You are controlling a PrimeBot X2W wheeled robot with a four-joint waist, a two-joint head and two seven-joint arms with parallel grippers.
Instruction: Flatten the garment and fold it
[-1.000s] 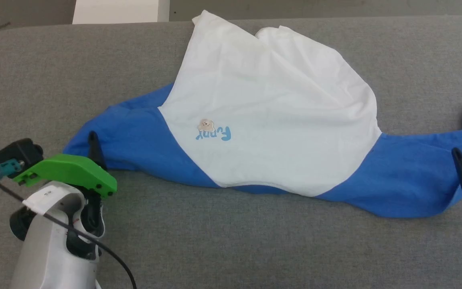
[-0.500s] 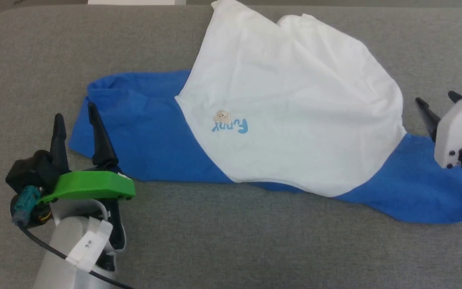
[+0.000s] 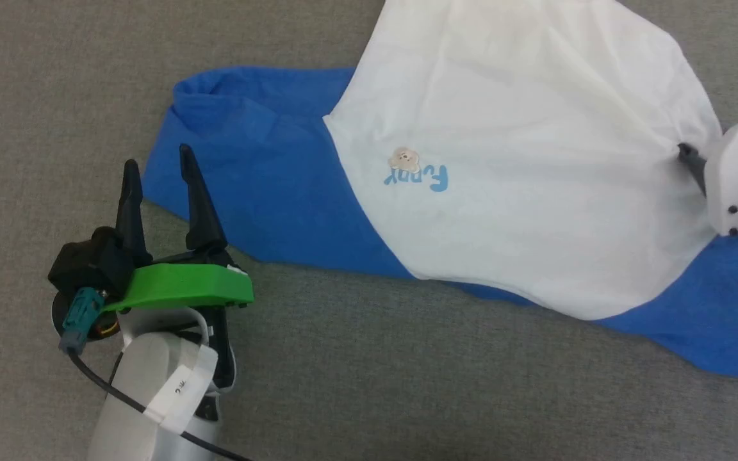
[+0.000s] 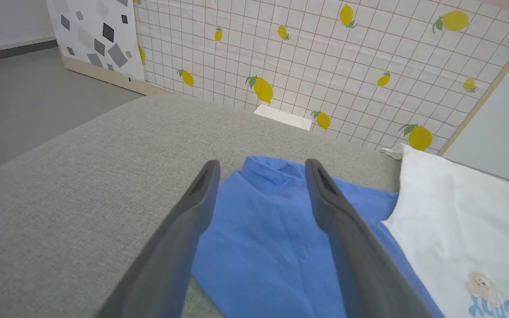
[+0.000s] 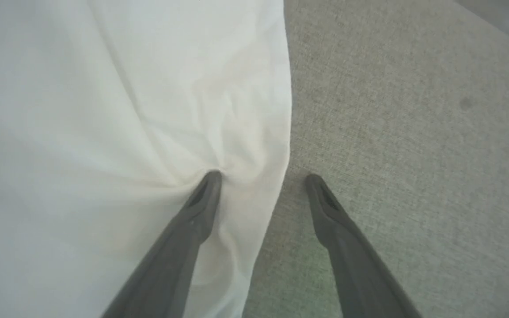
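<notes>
**Garment Spread but Creased, Both Grippers Poised at Its Edges**

A grey padded surface [image 3: 369, 384] is taken up across most of its width by the garment [image 3: 535, 128], which is laid out on it with the white body rumpled and folded over at an angle. A blue sleeve [image 3: 260, 160] is stretched towards the robot's left, its cuff end doubled back on itself. The other blue sleeve [image 3: 728, 320] is run off the right edge of the head view. The small chest logo [image 3: 417, 174] is seen upside down near the middle.

The left gripper [image 3: 157, 157] is held with its jaws spread and nothing grasped. One finger is placed over the sleeve's edge and the other over bare grey surface.

The right gripper [image 5: 262, 176] is likewise spread wide and empty. It is set astride the white hem, with one finger [image 5: 192, 212] pressed into the cloth so that creases are drawn towards its tip.

Several risks are judged likely. If the right jaws are shut from here, the cloth may be bunched or only the top layer caught. On the left, the doubled cuff may be pinched as one, so the fold would be kept in. An uneven pull would leave the body skewed.
</notes>
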